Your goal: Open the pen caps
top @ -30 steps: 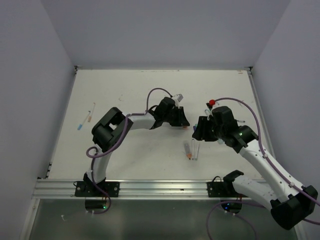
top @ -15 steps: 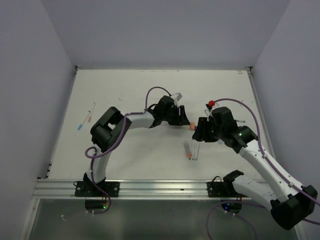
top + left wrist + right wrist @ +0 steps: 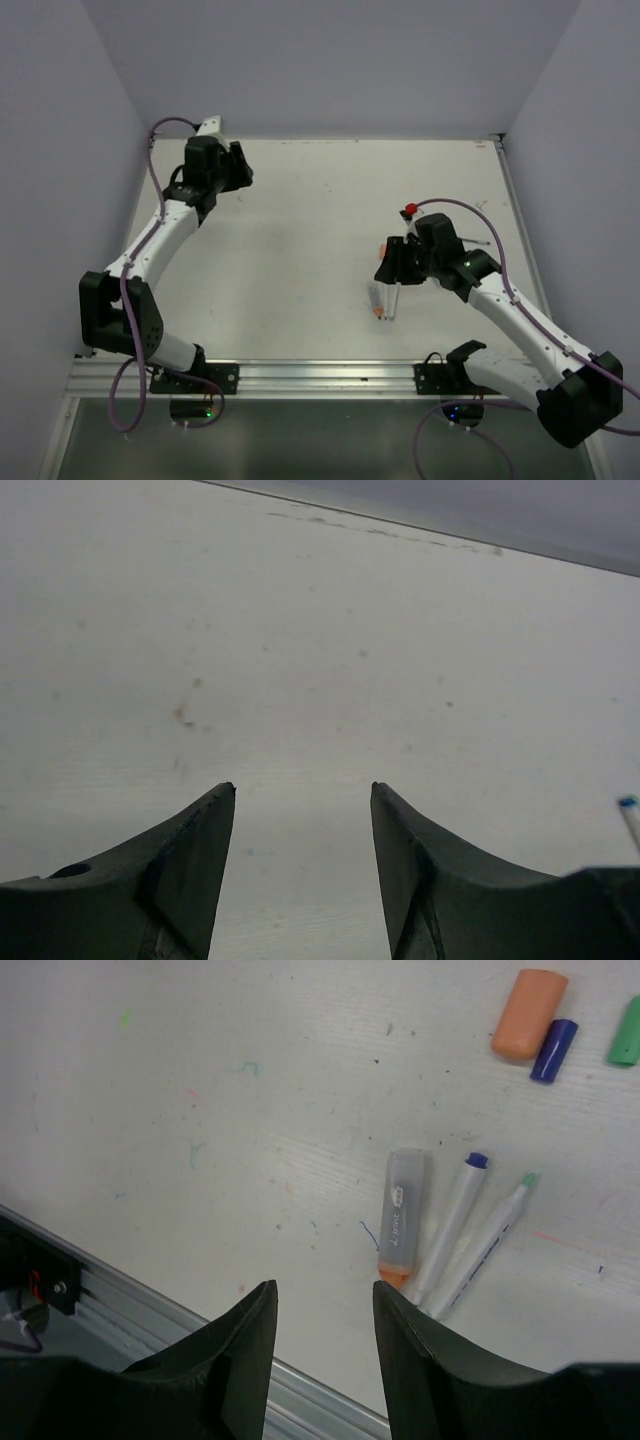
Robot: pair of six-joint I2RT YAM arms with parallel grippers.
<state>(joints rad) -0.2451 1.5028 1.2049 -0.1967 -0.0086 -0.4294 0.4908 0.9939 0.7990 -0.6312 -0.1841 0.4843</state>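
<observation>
Three caps already lie off their pens, ahead and to the right of my right gripper (image 3: 322,1290): the orange cap (image 3: 529,1014), dark blue cap (image 3: 553,1050) and green cap (image 3: 626,1044), bunched apart from the barrels, I'd guess to keep finished pieces sorted. The orange highlighter (image 3: 400,1218), blue pen (image 3: 452,1228) and green pen (image 3: 488,1245) rest just beyond its empty, parted jaws. My left gripper (image 3: 300,790) gapes over bare table (image 3: 400,630), holding nothing. A blue-tipped pen (image 3: 628,810) peeks in at its right, likely next.
</observation>
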